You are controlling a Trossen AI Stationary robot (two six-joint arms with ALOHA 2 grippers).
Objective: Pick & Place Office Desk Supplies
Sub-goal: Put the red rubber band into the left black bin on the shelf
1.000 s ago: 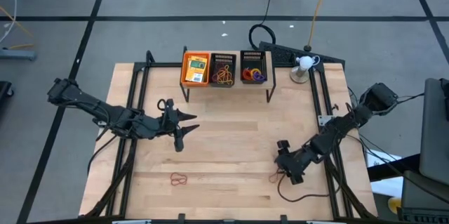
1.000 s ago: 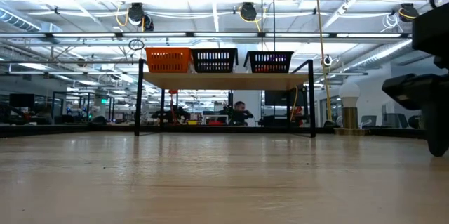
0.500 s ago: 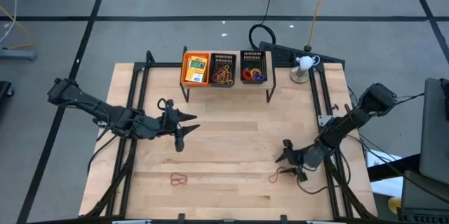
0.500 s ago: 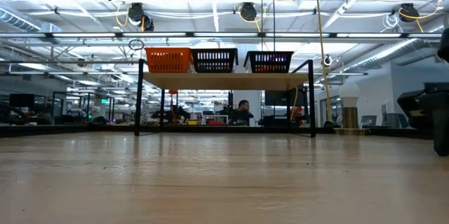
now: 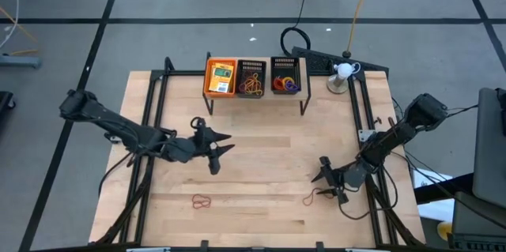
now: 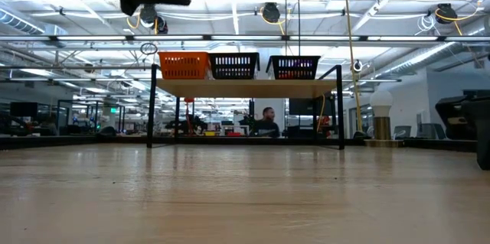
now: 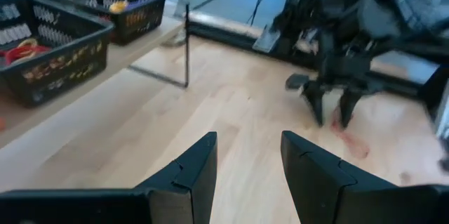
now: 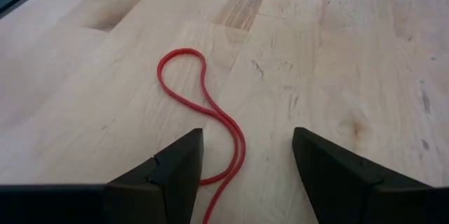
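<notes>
A thin red rubber band (image 8: 203,108) lies flat on the wood in a loose, twisted loop. My right gripper (image 8: 245,175) hovers open just above and behind it, near the table's right near corner (image 5: 322,181). A second band (image 5: 202,201) lies near the left near edge. My left gripper (image 5: 221,151) is open over the table's middle-left and touches nothing. The yellow-orange packets sit in the orange tray (image 5: 220,77). More bands fill the middle black tray (image 5: 251,80), and coloured rings fill the right black tray (image 5: 285,78).
The three trays stand on a raised black-legged shelf (image 6: 245,87) at the far edge. A white lamp-like thing (image 5: 341,73) and cables sit at the far right corner. Black frame rails run along both sides. Bare wood lies between the two arms.
My left gripper has moved toward the table's right and slightly toward the near edge, staying open. My right gripper drew back a little toward the right edge early on, then kept still over the band. Neither band has moved.
</notes>
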